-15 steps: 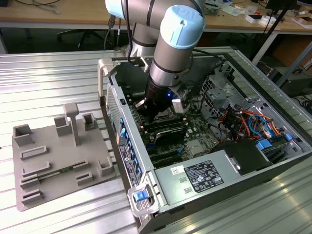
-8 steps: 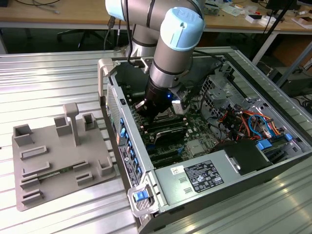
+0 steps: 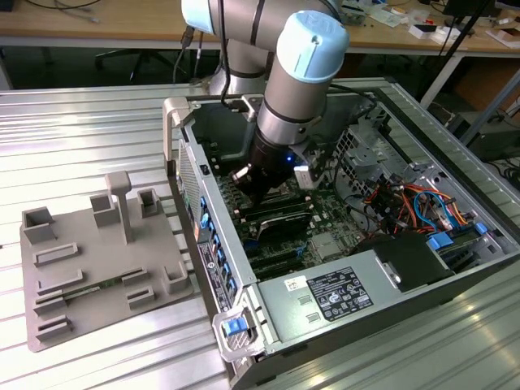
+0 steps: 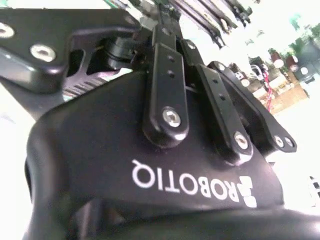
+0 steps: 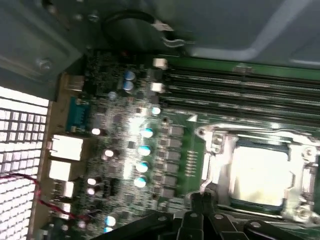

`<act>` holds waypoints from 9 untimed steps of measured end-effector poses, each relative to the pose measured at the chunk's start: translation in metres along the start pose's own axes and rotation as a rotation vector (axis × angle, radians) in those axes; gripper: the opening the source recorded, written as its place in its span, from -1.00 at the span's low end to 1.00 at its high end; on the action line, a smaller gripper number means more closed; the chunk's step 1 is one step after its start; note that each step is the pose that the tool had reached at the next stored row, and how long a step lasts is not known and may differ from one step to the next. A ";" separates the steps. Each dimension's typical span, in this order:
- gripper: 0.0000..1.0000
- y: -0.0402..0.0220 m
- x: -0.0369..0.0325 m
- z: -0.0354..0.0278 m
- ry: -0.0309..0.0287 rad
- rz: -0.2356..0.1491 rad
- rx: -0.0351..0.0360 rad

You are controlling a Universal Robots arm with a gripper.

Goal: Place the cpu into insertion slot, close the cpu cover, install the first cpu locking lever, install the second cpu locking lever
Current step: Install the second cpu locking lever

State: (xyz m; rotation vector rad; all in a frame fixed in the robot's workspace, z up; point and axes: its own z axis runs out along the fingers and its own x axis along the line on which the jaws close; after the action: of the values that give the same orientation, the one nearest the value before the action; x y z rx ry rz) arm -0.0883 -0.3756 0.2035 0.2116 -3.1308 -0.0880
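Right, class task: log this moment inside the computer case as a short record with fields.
setting: open computer case on a ribbed metal table
arm: reaching down into the case over the motherboard
hand: low over the board, fingers closed, empty
cpu: seated in the socket
cpu cover: framing the cpu
beside case: grey fixture tray

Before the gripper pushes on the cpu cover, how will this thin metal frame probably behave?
The cpu cover looks like thin sheet metal around the cpu, so it is probably light and may flex a little. It appears to lie flat over the socket, so it would more likely pivot at one edge than slide. Its shiny surface may be slippery.
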 end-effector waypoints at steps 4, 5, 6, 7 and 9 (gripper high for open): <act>-0.79 -0.0022 -0.0175 -0.0012 0.0088 0.001 -0.0044; -0.79 -0.0027 -0.0217 -0.0019 0.0116 0.000 -0.0053; -0.79 -0.0032 -0.0255 -0.0043 0.0144 0.001 -0.0062; -0.79 -0.0032 -0.0268 -0.0064 0.0156 0.001 -0.0063; -0.79 -0.0031 -0.0298 -0.0166 0.0193 0.001 -0.0077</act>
State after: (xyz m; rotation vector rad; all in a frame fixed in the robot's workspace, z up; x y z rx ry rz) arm -0.0583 -0.3756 0.2200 0.2094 -3.1108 -0.0973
